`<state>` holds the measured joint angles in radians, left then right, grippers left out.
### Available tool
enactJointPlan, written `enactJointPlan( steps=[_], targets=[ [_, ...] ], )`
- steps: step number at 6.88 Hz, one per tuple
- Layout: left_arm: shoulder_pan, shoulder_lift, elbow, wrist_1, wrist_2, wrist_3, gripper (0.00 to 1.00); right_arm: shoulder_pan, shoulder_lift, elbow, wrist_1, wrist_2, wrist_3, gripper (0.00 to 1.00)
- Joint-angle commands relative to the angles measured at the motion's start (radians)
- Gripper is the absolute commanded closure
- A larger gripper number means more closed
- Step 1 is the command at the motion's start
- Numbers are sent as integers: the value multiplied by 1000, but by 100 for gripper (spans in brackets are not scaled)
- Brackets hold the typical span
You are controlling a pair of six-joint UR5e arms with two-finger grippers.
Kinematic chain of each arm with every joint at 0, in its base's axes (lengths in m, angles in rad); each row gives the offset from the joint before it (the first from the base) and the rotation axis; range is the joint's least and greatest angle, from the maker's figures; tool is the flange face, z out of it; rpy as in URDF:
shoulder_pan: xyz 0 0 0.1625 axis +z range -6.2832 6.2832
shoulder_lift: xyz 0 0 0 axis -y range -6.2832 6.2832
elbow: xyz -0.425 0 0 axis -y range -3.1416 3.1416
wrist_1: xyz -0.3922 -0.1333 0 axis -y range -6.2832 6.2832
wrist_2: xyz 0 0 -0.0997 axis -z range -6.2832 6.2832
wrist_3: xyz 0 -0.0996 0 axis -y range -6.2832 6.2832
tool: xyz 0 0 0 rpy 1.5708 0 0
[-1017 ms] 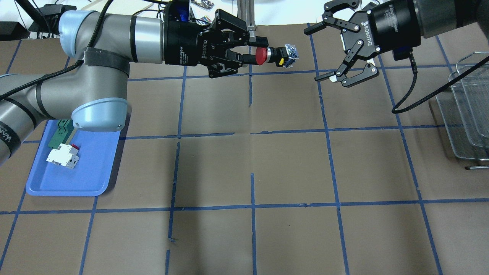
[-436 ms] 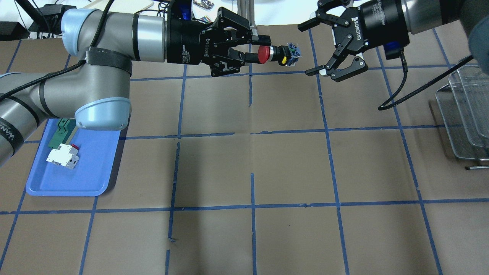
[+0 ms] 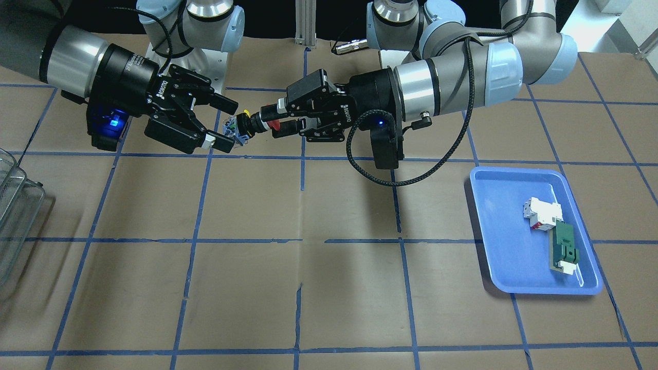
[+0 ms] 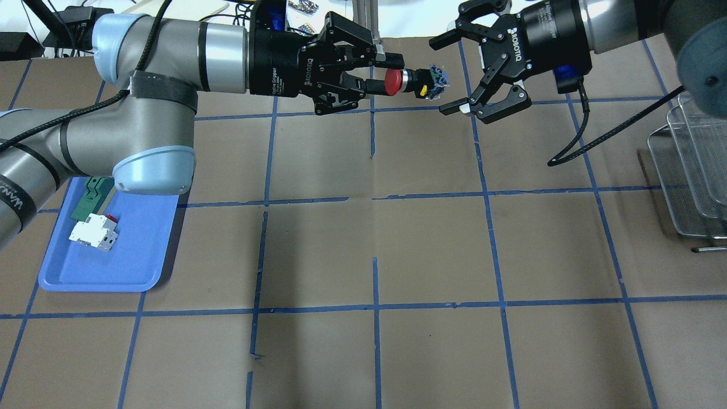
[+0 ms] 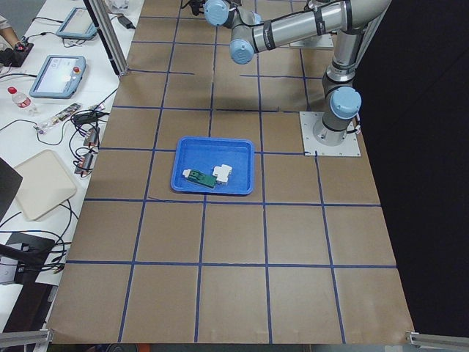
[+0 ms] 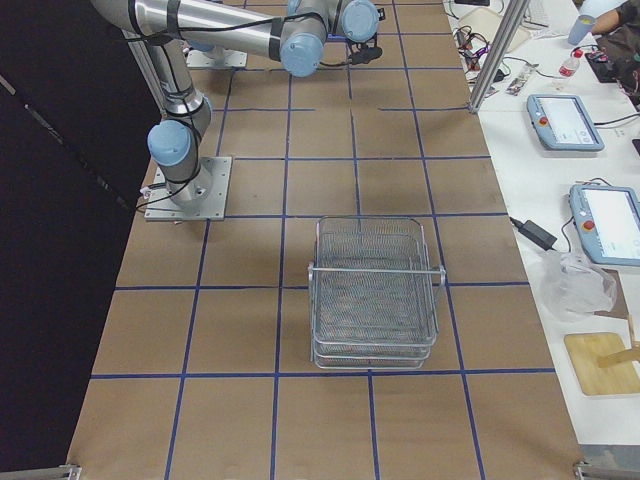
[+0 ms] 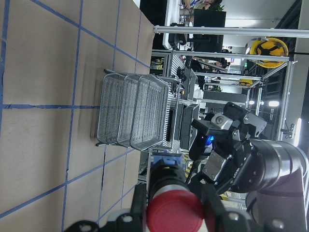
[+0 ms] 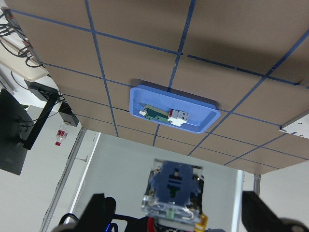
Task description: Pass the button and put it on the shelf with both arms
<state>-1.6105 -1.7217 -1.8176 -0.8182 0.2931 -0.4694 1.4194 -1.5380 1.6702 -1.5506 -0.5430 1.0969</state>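
My left gripper [image 4: 387,72] is shut on the red cap of the button [image 4: 413,82] and holds it level in the air over the far middle of the table, rear block toward the right arm. My right gripper [image 4: 441,75] is open, its fingertips on either side of the button's blue-and-yellow rear block, apart from it. In the front-facing view the button [image 3: 247,125] sits between the left gripper [image 3: 273,120] and the right gripper [image 3: 229,127]. The right wrist view shows the rear block [image 8: 174,188] centred between its spread fingers. The wire shelf [image 4: 693,170] stands at the table's right edge.
A blue tray [image 4: 136,255] at the left front holds a white-and-red block [image 4: 93,233] and a green flat part [image 4: 91,196]. The shelf also shows in the right exterior view [image 6: 375,290]. Brown paper with a blue tape grid covers the table.
My right gripper has moved left toward the button, staying open, and its fingertips now flank the rear block. My left gripper has stayed almost still, shut on the button.
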Motion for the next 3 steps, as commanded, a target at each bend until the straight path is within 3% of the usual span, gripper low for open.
enactJointPlan(
  steps=[1,2,3],
  targets=[
    [0,-1,-2,1,1,0,94,13,12,-1,0,-8,24,0],
    [0,1,-2,1,1,0,94,13,10,-3,0,-9,46,0],
    [0,1,-2,1,0,0,94,13,9,-1,0,-6,58,7]
  ],
)
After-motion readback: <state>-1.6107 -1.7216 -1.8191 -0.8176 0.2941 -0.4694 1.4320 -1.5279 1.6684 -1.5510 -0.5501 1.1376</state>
